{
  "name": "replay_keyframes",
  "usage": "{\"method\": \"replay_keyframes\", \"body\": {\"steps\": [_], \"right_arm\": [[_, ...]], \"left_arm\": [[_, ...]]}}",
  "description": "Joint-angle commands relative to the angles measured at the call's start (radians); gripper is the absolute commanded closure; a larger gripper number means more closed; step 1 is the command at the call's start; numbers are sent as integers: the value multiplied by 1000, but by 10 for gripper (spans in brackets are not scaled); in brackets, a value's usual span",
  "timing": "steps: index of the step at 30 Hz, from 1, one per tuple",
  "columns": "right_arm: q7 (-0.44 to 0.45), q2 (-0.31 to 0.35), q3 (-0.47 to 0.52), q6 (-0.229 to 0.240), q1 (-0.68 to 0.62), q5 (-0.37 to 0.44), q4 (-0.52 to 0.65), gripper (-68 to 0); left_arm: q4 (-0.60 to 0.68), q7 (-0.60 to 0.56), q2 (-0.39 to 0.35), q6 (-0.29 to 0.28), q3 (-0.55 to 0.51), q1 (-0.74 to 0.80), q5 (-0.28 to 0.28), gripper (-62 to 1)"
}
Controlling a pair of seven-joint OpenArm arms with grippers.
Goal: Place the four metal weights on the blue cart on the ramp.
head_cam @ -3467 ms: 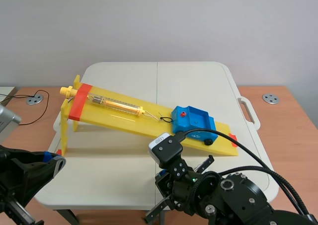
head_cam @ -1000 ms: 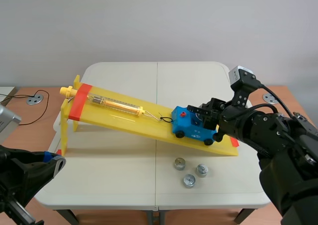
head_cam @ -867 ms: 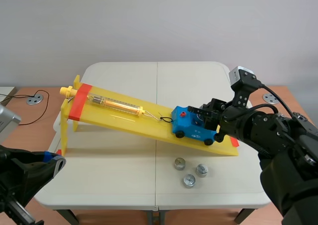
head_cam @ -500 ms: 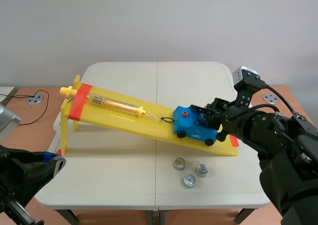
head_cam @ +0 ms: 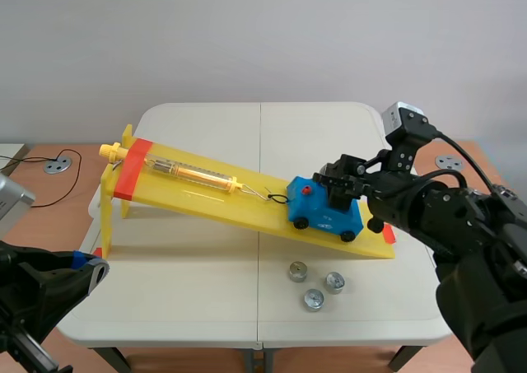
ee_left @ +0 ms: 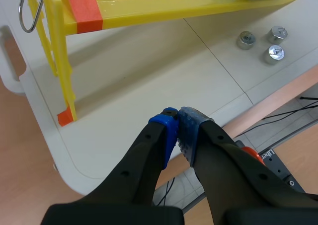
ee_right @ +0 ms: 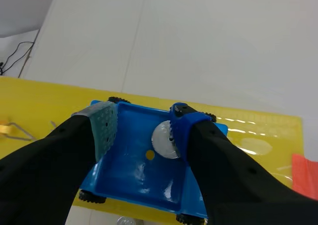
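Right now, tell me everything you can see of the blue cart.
The blue cart is a glossy plastic open tray on small black wheels, with a red knob at its uphill end, where a thin wire meets it. It sits low on the yellow ramp. One metal weight lies inside; the right gripper, open, hangs over the tray.

The blue cart [head_cam: 323,211] sits low on the yellow ramp [head_cam: 206,193], one silver weight [ee_right: 162,140] in its tray; three more weights [head_cam: 313,300] lie grouped at the cart's six o'clock.
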Motion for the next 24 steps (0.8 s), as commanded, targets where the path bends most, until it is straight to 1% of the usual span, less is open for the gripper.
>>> {"method": "replay_keyframes", "body": {"steps": [1, 2, 5, 9, 10, 12, 13, 19, 24], "right_arm": [[113, 45, 21, 79, 60, 104, 213, -264], [99, 61, 25, 79, 40, 114, 251, -264], [76, 117, 32, 104, -33, 132, 357, -264], [63, 203, 32, 108, -134, 136, 470, -264], [60, 224, 32, 124, -156, 136, 492, -264], [55, 266, 32, 146, -203, 137, 535, -263], [53, 286, 32, 149, -226, 137, 557, -263], [23, 391, 33, 153, -356, 136, 659, -263], [18, 445, 33, 153, -462, 135, 713, -263]], "left_arm": [[67, -96, 5, -9, -14, -14, -74, -34], [67, -96, 5, -9, -14, -14, -74, -34], [67, -96, 5, -9, -14, -14, -74, -34], [67, -96, 5, -9, -14, -14, -74, -34], [67, -96, 5, -9, -14, -14, -74, -34], [67, -96, 5, -9, -14, -14, -74, -34], [67, -96, 5, -9, -14, -14, -74, -34], [67, -96, 5, -9, -14, -14, -74, -34], [67, -96, 5, -9, -14, -14, -74, -34]]}}
